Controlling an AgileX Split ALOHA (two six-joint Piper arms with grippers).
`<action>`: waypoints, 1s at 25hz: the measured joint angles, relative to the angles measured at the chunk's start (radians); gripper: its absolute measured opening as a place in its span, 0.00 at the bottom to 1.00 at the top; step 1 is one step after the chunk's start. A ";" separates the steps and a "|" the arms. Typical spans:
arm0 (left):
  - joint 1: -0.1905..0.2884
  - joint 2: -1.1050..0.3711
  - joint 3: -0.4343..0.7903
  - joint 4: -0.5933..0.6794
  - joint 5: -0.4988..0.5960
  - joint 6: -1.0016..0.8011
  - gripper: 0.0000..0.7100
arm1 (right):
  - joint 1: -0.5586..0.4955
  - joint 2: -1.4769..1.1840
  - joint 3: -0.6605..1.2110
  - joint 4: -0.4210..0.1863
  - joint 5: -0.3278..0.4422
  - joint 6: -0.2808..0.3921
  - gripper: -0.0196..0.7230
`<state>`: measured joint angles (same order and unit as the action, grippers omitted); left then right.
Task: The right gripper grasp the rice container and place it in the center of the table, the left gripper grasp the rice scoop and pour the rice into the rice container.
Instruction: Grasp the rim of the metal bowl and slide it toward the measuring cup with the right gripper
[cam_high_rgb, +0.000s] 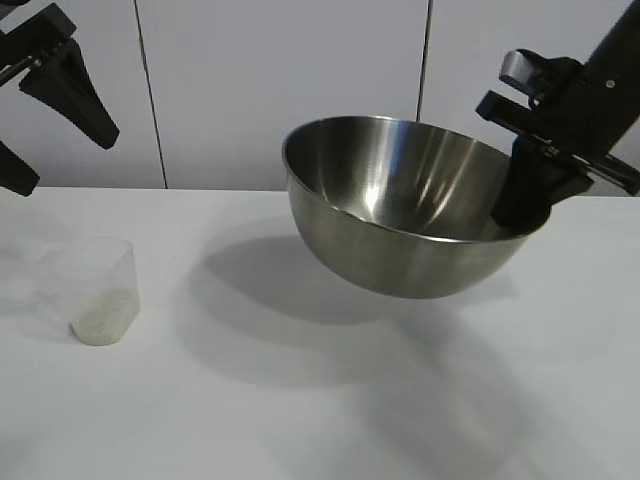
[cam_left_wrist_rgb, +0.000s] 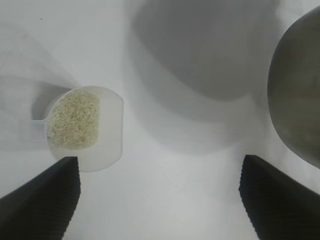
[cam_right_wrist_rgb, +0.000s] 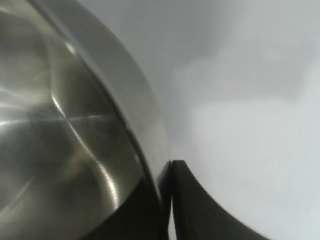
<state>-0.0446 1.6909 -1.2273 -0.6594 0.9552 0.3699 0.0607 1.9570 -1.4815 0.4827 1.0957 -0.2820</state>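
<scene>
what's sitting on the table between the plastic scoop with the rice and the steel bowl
Nothing. In the exterior view the stretch of table between the rice scoop and the lifted rice container is bare, crossed only by the bowl's shadow.

Bright, even overhead light, soft-edged shadows. Steel rice container (cam_high_rgb: 405, 205) throws a broad grey shadow onto the white table (cam_high_rgb: 300, 420) beneath and toward the left. Streaky glare on its inner wall. Rice scoop (cam_high_rgb: 98, 290) casts a faint shadow. Right wrist view: bowl rim and fingers (cam_right_wrist_rgb: 200, 210) close, soft. Left wrist view: bowl edge fairly sharp.
</scene>
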 joint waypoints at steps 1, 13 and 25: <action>0.000 0.000 0.000 0.000 -0.002 0.000 0.88 | 0.035 0.001 -0.001 -0.006 -0.011 0.019 0.05; 0.000 0.000 0.000 0.000 -0.003 0.000 0.88 | 0.291 0.120 -0.003 -0.136 -0.200 0.261 0.05; 0.000 0.000 0.000 0.000 -0.005 0.000 0.88 | 0.292 0.143 -0.113 -0.181 -0.129 0.301 0.37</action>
<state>-0.0446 1.6909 -1.2273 -0.6594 0.9500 0.3703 0.3529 2.1002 -1.5941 0.3013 0.9667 0.0194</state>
